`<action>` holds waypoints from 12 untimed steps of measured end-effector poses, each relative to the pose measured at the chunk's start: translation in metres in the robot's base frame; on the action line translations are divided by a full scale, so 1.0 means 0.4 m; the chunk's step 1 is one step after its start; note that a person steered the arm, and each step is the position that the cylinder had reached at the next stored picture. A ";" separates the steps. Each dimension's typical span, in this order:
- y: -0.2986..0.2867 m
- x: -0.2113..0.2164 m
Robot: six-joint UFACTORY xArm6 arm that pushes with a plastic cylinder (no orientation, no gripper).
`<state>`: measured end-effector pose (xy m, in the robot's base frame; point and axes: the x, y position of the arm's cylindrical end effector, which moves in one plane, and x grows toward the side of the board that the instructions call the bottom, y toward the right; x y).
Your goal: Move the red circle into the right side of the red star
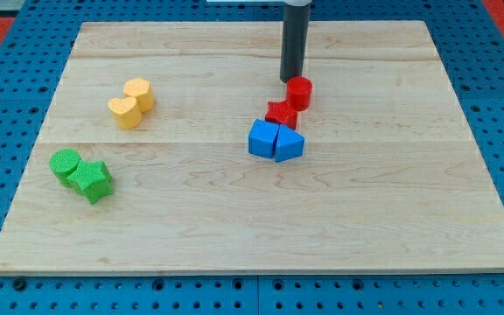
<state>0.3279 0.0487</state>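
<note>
The red circle (299,92) stands on the wooden board, touching the upper right side of the red star (280,113). The star rests against the top of a blue cube (262,138) and a blue triangle (290,143). My tip (290,79) is just above and slightly left of the red circle, close to it or touching it. The dark rod rises from there to the view's top edge.
Two yellow blocks, a heart (125,111) and a rounded one (138,93), sit at the view's left. A green circle (64,164) and green star (92,180) lie at the lower left. The board (409,219) is ringed by blue pegboard.
</note>
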 end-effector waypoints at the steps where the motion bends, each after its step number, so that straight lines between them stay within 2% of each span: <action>1: 0.059 0.058; 4: 0.189 0.207; 5: 0.155 0.248; 7: 0.201 0.202; 12: 0.144 0.226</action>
